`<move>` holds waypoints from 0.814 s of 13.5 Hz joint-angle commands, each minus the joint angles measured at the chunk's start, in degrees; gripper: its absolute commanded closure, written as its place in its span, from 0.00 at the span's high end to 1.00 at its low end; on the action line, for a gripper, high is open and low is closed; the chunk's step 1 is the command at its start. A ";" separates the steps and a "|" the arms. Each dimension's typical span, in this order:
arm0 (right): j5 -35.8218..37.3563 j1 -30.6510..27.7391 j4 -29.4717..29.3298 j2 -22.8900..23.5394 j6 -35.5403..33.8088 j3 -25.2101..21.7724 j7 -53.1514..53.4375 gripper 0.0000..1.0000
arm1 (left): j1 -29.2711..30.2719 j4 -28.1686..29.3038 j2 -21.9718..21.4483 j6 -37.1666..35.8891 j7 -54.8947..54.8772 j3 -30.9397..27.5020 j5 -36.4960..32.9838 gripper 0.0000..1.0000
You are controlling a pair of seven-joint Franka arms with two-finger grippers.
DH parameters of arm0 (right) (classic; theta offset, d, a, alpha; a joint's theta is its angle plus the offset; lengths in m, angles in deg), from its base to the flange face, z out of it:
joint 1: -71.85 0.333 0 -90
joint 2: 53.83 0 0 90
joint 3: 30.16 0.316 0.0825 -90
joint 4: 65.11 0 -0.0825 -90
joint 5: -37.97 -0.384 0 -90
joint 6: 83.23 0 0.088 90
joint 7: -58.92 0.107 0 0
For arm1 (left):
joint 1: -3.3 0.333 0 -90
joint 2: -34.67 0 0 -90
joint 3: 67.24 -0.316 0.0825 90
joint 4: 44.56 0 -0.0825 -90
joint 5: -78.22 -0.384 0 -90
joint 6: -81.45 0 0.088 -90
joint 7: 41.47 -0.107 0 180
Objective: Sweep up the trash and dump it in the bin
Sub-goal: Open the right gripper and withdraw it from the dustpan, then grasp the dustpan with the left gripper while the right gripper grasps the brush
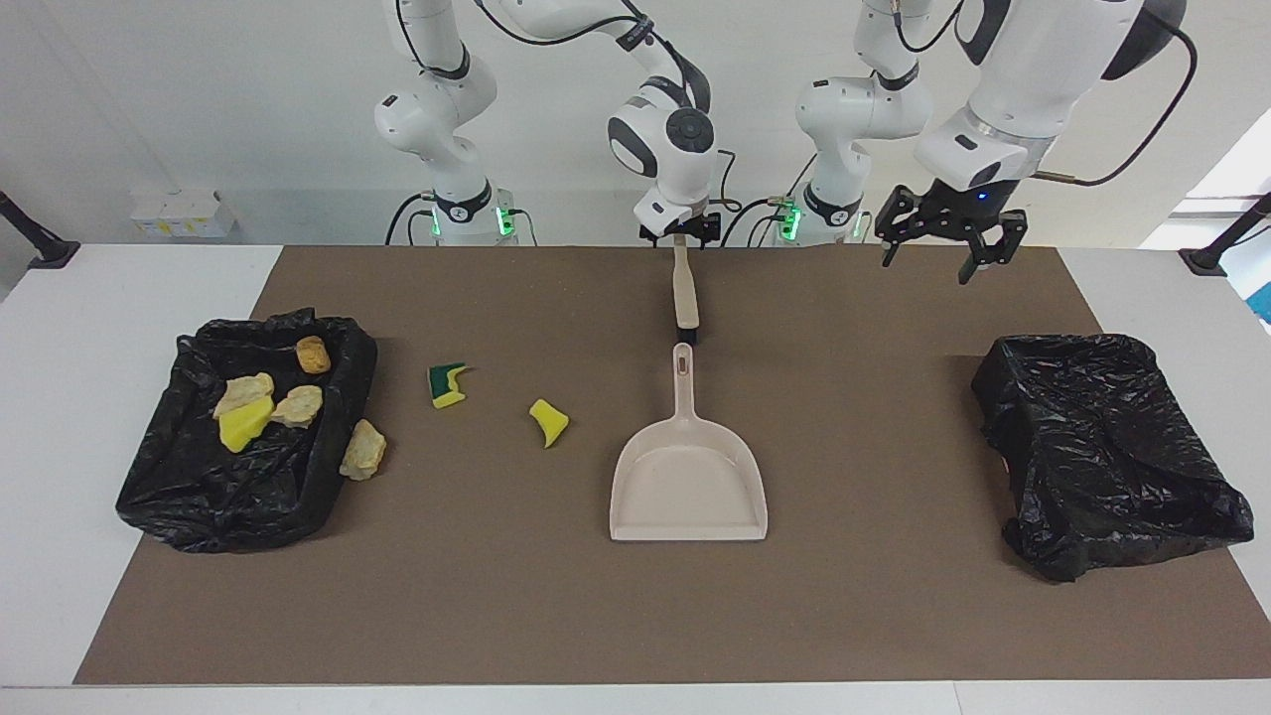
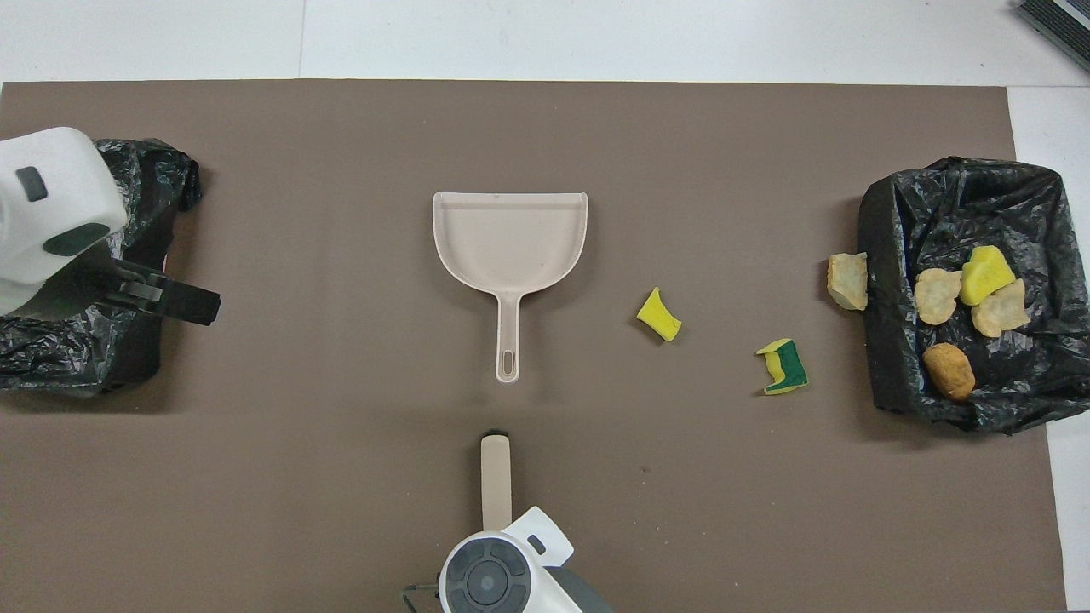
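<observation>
At the tabletop's robot-side edge, the right end effector [image 1: 678, 238] starting to close on the brush [image 1: 684, 288] could knock the dustpan [image 1: 688, 477]; the left end effector [image 1: 939, 248] waits released.

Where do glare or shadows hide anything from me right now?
Facing view: light is even and shadows are soft; the yellow scrap reads clearly, but the black bag at the left arm's end shows sheen and a dark hollow I can't read into. Overhead view: no glare on the dustpan; the left gripper and its wrist cover part of that bag.
</observation>
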 commanded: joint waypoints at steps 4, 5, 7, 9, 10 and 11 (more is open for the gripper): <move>-1.23 -0.68 0.09 -1.26 -1.80 -0.20 -0.28 0.41 | -11.00 5.39 4.57 13.38 12.57 -0.65 0.36 1.00; -1.23 -0.59 0.00 -1.26 -1.80 -0.20 -0.28 0.28 | -12.58 5.74 5.72 15.14 13.72 -0.74 0.36 1.00; -1.14 -0.77 -1.23 -0.91 -2.76 -0.29 -0.28 0.00 | -15.13 7.40 7.30 18.48 16.01 -0.74 0.36 1.00; -1.14 -1.55 -2.19 -1.34 -4.77 -0.47 -0.20 0.00 | -18.29 7.85 11.07 21.82 19.17 -0.74 -0.17 1.00; -1.14 -2.78 -2.89 -2.31 -6.88 -0.55 -0.11 0.00 | -19.35 7.94 12.66 24.45 20.49 -0.74 -0.17 1.00; -1.14 -4.10 -3.07 -3.45 -8.73 -0.55 -0.20 0.00 | -20.06 7.94 13.98 26.04 22.15 -0.74 -0.26 1.00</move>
